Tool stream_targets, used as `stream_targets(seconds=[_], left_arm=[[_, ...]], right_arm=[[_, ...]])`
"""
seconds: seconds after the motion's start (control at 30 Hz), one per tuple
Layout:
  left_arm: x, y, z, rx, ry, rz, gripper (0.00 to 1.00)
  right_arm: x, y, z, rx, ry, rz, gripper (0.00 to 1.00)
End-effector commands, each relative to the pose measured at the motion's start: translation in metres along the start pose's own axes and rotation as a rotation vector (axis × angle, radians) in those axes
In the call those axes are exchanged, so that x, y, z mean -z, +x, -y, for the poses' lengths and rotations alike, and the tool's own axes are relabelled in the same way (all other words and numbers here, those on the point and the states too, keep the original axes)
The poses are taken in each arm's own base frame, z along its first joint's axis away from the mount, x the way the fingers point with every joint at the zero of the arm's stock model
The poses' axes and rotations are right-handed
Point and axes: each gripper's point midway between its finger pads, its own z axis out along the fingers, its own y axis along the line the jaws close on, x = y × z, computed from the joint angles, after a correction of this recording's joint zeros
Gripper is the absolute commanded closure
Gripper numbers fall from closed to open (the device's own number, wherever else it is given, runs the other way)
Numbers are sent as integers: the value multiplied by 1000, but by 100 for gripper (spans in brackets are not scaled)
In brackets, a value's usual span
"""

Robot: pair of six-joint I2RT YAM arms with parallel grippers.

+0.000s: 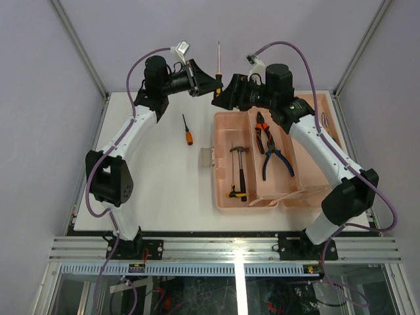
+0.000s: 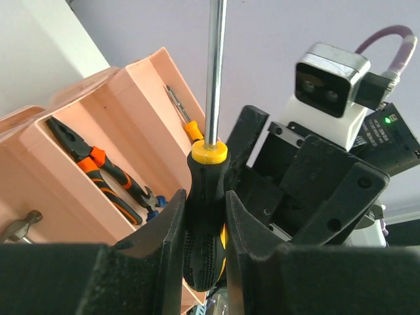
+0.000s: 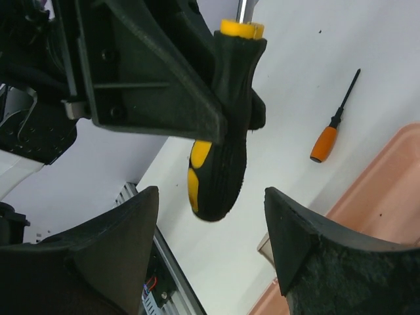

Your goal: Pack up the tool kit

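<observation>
My left gripper (image 1: 203, 83) is shut on the handle of a black and yellow screwdriver (image 1: 218, 65), held in the air behind the table with its shaft pointing away. In the left wrist view the fingers (image 2: 172, 230) clamp the handle (image 2: 207, 197). My right gripper (image 1: 222, 97) is open right beside it. In the right wrist view the handle's end (image 3: 223, 164) hangs between its spread fingers (image 3: 292, 230) without touching them. The pink tool box (image 1: 226, 134) lies open on the table's right. It holds a hammer (image 1: 240, 169) and two pliers (image 1: 265, 131).
A small orange-handled screwdriver (image 1: 188, 131) lies on the white table left of the box; it also shows in the right wrist view (image 3: 326, 141). Another small screwdriver (image 2: 184, 115) lies in the box's far compartment. The box latch (image 1: 207, 157) sticks out on the left side.
</observation>
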Motion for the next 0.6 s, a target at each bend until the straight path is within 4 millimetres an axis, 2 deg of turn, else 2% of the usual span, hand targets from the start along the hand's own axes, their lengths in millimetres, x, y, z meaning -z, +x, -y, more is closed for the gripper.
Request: stream_targets(seconds=[0.0, 0.07, 0.1, 0.17, 0.23, 0.27, 0.3, 0.33, 0.37, 0.4, 0.47, 0.5, 0.57], left_arm=[[0, -6, 40, -97, 93, 13, 100], [0, -2, 43, -99, 95, 9, 100], [-1, -1, 43, -99, 93, 6, 100], [-1, 2, 44, -99, 89, 5, 100], [-1, 3, 44, -95, 88, 4, 100], [0, 3, 44, -96, 88, 4, 100], [0, 3, 45, -97, 86, 5, 95], [0, 2, 44, -96, 79, 9, 79], [0, -1, 41, -95, 63, 18, 58], [2, -6, 38, -99, 47, 32, 44], [8, -21, 32, -114, 14, 76, 5], [13, -32, 26, -116, -12, 104, 0], [27, -56, 7, -110, -73, 163, 0]], right_arm=[[0, -28, -17, 73, -22, 77, 29], [-1, -27, -16, 73, -19, 76, 34], [0, -27, -17, 72, -19, 75, 40], [0, -27, -17, 73, -20, 75, 60], [3, -27, -18, 74, -14, 79, 85], [5, -27, -18, 76, -9, 85, 94], [8, -29, -18, 79, 1, 94, 100], [10, -30, -18, 85, 13, 102, 100], [14, -31, -17, 94, 32, 111, 100], [18, -34, -17, 105, 45, 119, 100], [30, -38, -17, 134, 96, 125, 100], [36, -42, -16, 154, 128, 127, 100], [53, -49, -12, 193, 206, 128, 100]])
